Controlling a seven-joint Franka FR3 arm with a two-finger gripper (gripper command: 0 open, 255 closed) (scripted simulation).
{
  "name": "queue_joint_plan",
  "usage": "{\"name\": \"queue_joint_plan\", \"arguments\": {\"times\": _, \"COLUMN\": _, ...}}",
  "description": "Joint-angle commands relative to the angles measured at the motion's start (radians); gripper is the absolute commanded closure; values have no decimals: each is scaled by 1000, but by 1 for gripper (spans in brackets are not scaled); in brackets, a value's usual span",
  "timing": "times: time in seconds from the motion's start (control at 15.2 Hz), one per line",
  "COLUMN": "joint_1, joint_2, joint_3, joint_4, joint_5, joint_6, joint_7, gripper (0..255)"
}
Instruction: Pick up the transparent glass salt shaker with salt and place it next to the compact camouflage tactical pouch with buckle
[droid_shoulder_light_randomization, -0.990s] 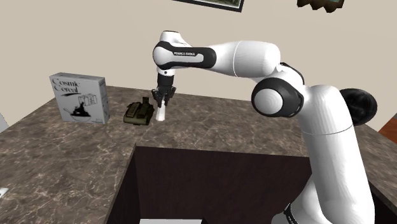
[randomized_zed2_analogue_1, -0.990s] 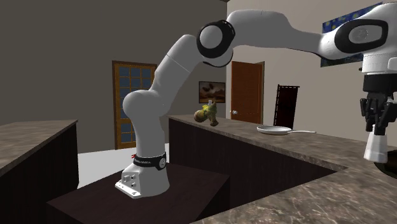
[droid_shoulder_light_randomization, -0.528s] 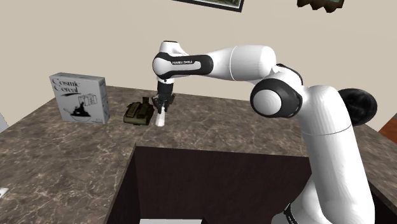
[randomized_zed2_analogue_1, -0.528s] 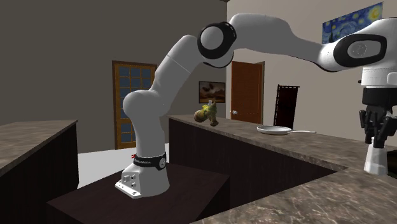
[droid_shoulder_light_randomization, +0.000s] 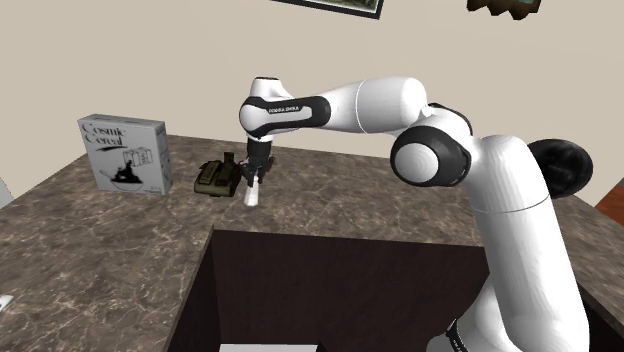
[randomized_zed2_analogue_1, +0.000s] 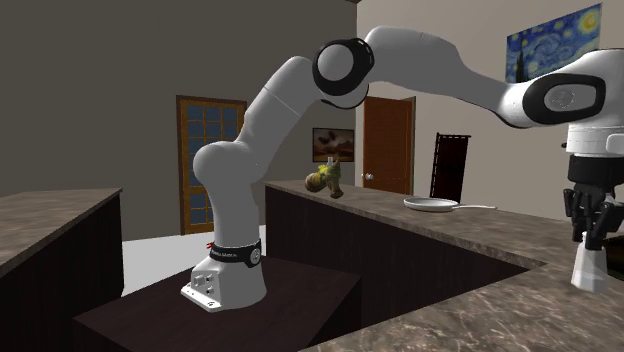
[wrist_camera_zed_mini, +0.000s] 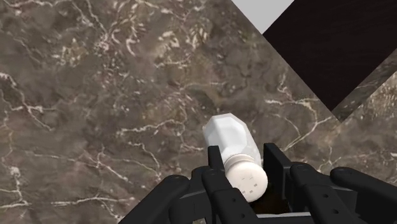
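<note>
The salt shaker (droid_shoulder_light_randomization: 250, 193) is a pale, white-looking bottle with a perforated white cap (wrist_camera_zed_mini: 245, 179). It hangs upright from my gripper (droid_shoulder_light_randomization: 252, 177), which is shut on its neck. Its base is at or just above the dark marble counter (droid_shoulder_light_randomization: 330, 195); I cannot tell if it touches. The olive camouflage pouch (droid_shoulder_light_randomization: 218, 178) lies right beside the shaker, on the shoulder view's left. In the second exterior view the shaker (randomized_zed2_analogue_1: 588, 268) hangs below the gripper (randomized_zed2_analogue_1: 591, 236) at the right edge. In the wrist view the fingers (wrist_camera_zed_mini: 215, 160) clasp the shaker (wrist_camera_zed_mini: 228, 133) just under its cap.
A white cereal box (droid_shoulder_light_randomization: 125, 152) stands left of the pouch. A deep dark recess (droid_shoulder_light_randomization: 330, 290) cuts into the counter in front of the arm. On the far counter lie a frying pan (randomized_zed2_analogue_1: 431, 204) and a small yellowish figure (randomized_zed2_analogue_1: 325, 180).
The gripper has come down with the shaker, from well above the counter to near its surface, staying close beside the pouch.
</note>
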Motion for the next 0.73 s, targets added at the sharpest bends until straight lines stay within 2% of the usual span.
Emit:
{"name": "queue_joint_plan", "arguments": {"times": 0.0, "joint_1": 0, "joint_2": 1, "joint_3": 0, "joint_4": -2, "joint_5": 0, "joint_6": 3, "joint_7": 0, "gripper": 255}}
{"name": "queue_joint_plan", "arguments": {"times": 0.26, "joint_1": 0, "joint_2": 1, "joint_3": 0, "joint_4": -2, "joint_5": 0, "joint_6": 3, "joint_7": 0, "gripper": 255}}
{"name": "queue_joint_plan", "arguments": {"times": 0.33, "joint_1": 0, "joint_2": 1, "joint_3": 0, "joint_4": -1, "joint_5": 0, "joint_6": 3, "joint_7": 0, "gripper": 0}}
{"name": "queue_joint_plan", "arguments": {"times": 0.66, "joint_1": 0, "joint_2": 1, "joint_3": 0, "joint_4": -1, "joint_5": 0, "joint_6": 3, "joint_7": 0, "gripper": 0}}
